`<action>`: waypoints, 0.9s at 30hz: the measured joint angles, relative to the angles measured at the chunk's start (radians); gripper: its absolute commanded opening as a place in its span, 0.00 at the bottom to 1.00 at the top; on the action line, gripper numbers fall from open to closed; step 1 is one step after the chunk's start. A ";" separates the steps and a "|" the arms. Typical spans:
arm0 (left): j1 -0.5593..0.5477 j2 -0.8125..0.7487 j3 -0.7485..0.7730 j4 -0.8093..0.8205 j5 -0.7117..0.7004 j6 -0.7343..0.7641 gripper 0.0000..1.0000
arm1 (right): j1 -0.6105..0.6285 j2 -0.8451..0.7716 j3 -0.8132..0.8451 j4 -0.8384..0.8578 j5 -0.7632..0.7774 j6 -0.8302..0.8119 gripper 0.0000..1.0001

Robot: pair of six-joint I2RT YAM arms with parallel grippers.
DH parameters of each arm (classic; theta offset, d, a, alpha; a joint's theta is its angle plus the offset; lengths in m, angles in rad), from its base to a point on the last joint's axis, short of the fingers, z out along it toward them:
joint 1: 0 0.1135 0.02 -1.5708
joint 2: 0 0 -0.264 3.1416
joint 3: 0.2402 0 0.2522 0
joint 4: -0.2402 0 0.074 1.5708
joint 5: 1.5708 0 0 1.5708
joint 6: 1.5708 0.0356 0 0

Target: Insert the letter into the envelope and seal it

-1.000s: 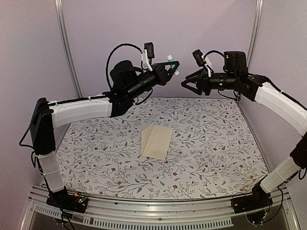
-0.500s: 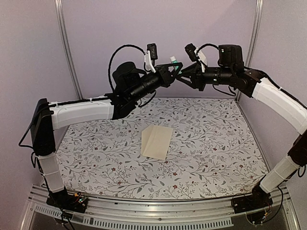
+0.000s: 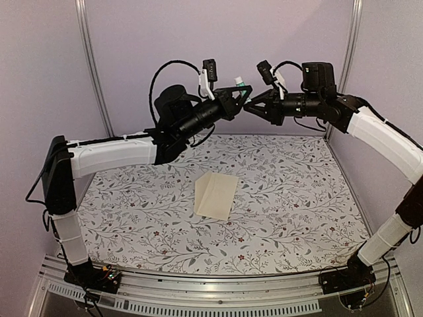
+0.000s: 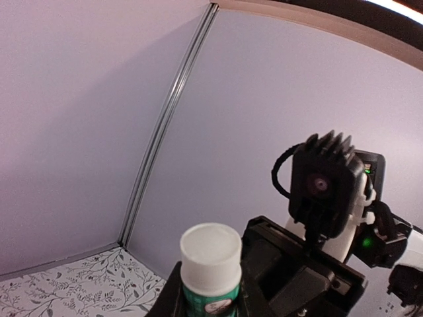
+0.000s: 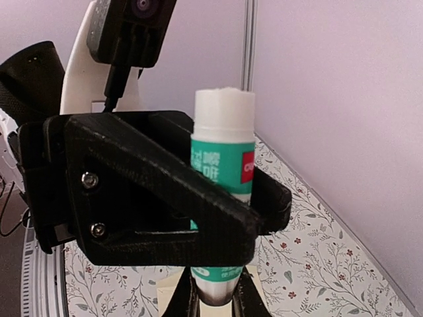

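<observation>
Above the floral-patterned table [image 3: 297,198], the left gripper [image 3: 239,99] is clamping a green-and-white plastic glue stick [image 5: 223,158], while the right gripper [image 5: 215,305] is pinching its lower end. The plain cream paper envelope [image 3: 215,196] is lying flat mid-table, well below both.

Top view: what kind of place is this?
Probably a robot test booth: a left arm and right arm bolted to a metal rail, plain walls close around, one flowery table.
</observation>
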 measured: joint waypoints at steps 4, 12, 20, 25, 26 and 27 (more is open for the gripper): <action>0.008 0.000 0.000 0.039 0.103 0.017 0.00 | -0.077 0.023 0.012 0.010 -0.308 0.049 0.04; 0.060 0.065 0.068 0.118 0.484 -0.076 0.00 | -0.144 0.076 -0.108 0.385 -0.811 0.418 0.10; 0.071 0.095 0.098 0.123 0.574 -0.102 0.00 | -0.163 0.095 -0.167 0.602 -0.924 0.676 0.41; 0.071 0.087 0.090 0.046 0.425 -0.048 0.00 | -0.200 0.063 -0.161 0.378 -0.784 0.536 0.46; 0.070 0.080 0.083 0.029 0.382 -0.035 0.00 | -0.200 0.048 -0.153 0.302 -0.709 0.462 0.46; 0.068 0.074 0.079 0.016 0.349 -0.026 0.00 | -0.198 0.033 -0.148 0.243 -0.622 0.397 0.46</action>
